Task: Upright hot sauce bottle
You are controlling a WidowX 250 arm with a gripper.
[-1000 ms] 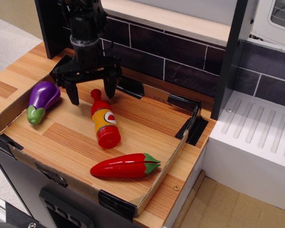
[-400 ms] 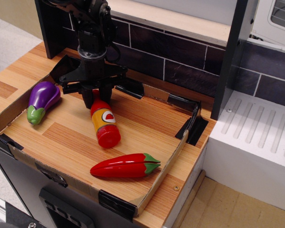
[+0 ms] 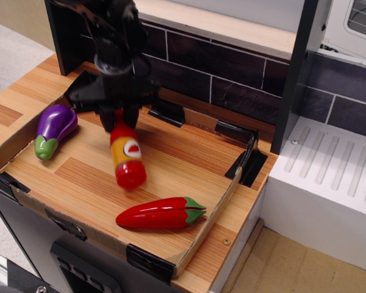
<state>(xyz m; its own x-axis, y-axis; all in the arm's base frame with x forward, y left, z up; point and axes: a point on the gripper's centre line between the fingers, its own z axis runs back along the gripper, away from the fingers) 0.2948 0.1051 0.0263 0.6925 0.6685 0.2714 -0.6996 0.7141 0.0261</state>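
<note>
We find the claw [image 3: 117,115] clamped on the bottle [image 3: 125,158] neck, bottle tilted just behind the pepper [image 3: 161,212]. Lifting step underway; next, we judge, swing base down onto counter [image 3: 189,152].

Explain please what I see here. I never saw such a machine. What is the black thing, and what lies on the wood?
One camera looks down from above at a wooden counter with a shallow cardboard tray. The black thing is a robot arm; its gripper is the claw at the end. It is closed on the narrow top of a red hot sauce bottle, which hangs tilted and looks blurred. Beside it lie a purple toy eggplant at the left and a long red chili pepper nearer the front.
</note>
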